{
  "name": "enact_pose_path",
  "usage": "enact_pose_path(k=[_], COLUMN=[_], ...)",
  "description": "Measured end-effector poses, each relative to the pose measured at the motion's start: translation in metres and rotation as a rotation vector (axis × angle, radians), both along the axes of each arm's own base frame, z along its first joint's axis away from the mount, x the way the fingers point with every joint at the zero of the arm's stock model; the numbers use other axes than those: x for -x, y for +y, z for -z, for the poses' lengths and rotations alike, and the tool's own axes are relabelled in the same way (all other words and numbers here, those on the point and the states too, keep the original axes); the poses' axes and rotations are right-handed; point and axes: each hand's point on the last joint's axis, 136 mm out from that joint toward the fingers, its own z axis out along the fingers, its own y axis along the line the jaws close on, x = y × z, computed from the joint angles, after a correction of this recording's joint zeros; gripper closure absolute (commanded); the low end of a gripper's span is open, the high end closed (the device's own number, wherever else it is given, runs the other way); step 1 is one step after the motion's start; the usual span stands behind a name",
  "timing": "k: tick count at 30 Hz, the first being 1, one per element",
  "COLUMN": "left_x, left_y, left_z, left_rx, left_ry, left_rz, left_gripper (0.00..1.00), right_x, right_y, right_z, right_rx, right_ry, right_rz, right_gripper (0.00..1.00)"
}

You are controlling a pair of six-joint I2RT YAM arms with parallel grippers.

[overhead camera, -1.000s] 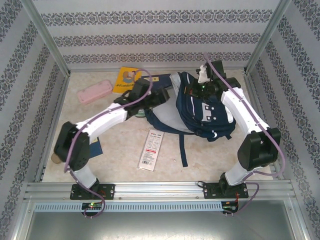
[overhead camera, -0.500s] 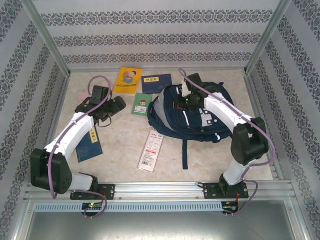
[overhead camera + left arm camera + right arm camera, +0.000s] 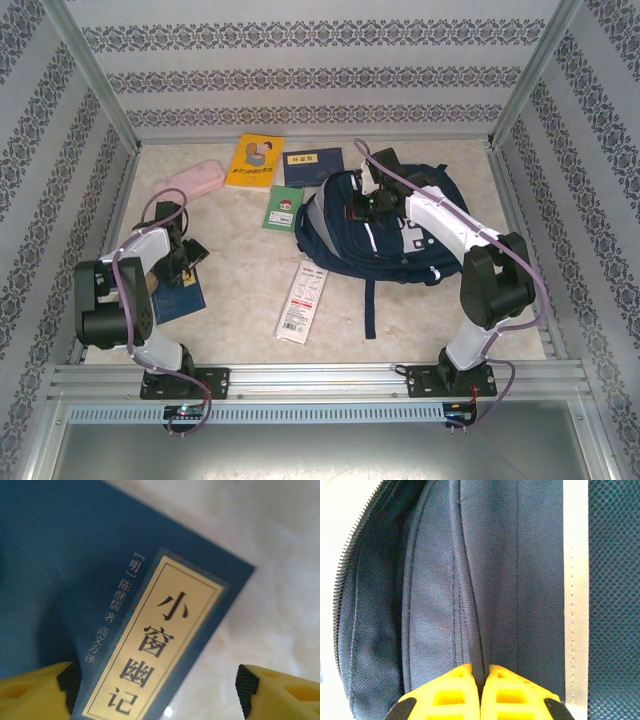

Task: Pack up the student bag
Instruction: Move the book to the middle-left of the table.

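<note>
Bag, navy with white stripes, lies right of centre on the surface, its unzipped mouth toward the left. Right fingers pinch a fold of fabric at that mouth, seemingly to hold it open. Left fingers hang spread just over a blue book lying flat near the left edge; grasping it calls for catching an edge.
</note>
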Motion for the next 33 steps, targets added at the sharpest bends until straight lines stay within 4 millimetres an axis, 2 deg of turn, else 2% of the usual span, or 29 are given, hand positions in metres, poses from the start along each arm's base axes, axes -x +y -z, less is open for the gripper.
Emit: enact_pose_path(k=[5,7,8,12,15,18,21,24,26,28,30,33], left_x=[-0.009,-0.022,-0.03,-0.055,-0.067,-0.071,-0.073,-0.081,-0.085,-0.087,-0.086,-0.075], left_y=[-0.004,-0.013,-0.021,-0.066,-0.103,-0.137,-0.156,-0.151,-0.141,-0.123,-0.095,-0.059], left_z=[-0.001,-0.003,-0.004,-0.01,-0.015,-0.019,-0.027,-0.042,-0.056,-0.068,-0.075,-0.069], left_rx=[0.02,0.028,0.039,0.113,0.173,0.23,0.267,0.256,0.241,0.223,0.185,0.12], left_ry=[-0.017,-0.049,-0.074,-0.168,-0.211,-0.221,-0.227,-0.252,-0.282,-0.31,-0.329,-0.31], left_rz=[0.001,0.023,0.039,0.104,0.151,0.199,0.225,0.225,0.22,0.198,0.159,0.108], left_gripper=[0.22,0.22,0.22,0.22,0.22,0.21,0.19,0.16,0.16,0.16,0.15,0.15], right_x=[0.0,0.0,0.0,0.003,0.006,0.005,0.006,0.004,0.004,0.006,0.011,0.019], right_y=[0.0,0.0,0.0,0.005,0.005,0.004,0.005,0.012,0.021,0.034,0.051,0.08], right_z=[0.002,0.007,0.01,0.033,0.045,0.046,0.046,0.038,0.028,0.015,0.001,-0.016], right_rx=[0.003,0.006,0.008,0.024,0.037,0.04,0.055,0.075,0.079,0.074,0.054,0.015], right_ry=[0.003,0.009,0.014,0.056,0.085,0.089,0.087,0.058,0.026,-0.015,-0.059,-0.106], right_rz=[-0.001,-0.003,-0.004,-0.015,-0.016,-0.007,0.003,0.007,0.003,-0.009,-0.026,-0.061], right_gripper=[0.96,0.87,0.82,0.76,0.63,0.59,0.56,0.54,0.54,0.54,0.54,0.53])
